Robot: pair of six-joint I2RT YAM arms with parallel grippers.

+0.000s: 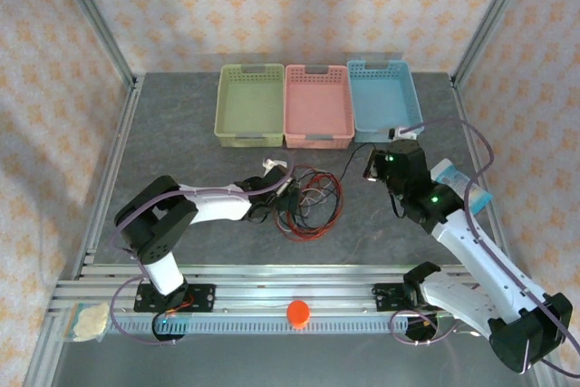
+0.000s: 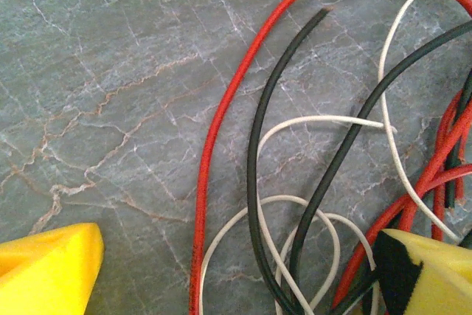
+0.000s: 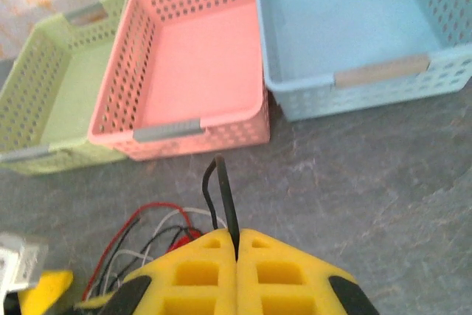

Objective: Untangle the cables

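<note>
Clenched at the bottom of the right wrist view, the right gripper pinches the tip of a black cable, which rises just above the yellow pads and bends over. In the overhead view that cable trails left to the cables, a loose heap of red, black and white loops at the centre of the table, just below the baskets. Over the heap's left edge I have the left gripper, jaws spread wide and grasping nothing. Its wrist view shows a red cable arcing up the middle, white cable loops crossing the dark strands, and bare stone to the left. Beyond the heap, toward the top of the overhead frame, stand the green basket, pink basket and blue basket, side by side.

My worry is that nothing pins the heap. If I draw the black cable away now, the whole knot may slide with it, or the crossings may cinch tighter. The hold is on a short tip, so it could slip out under tension. Closing the left jaws where they hang could catch several strands at once.
</note>
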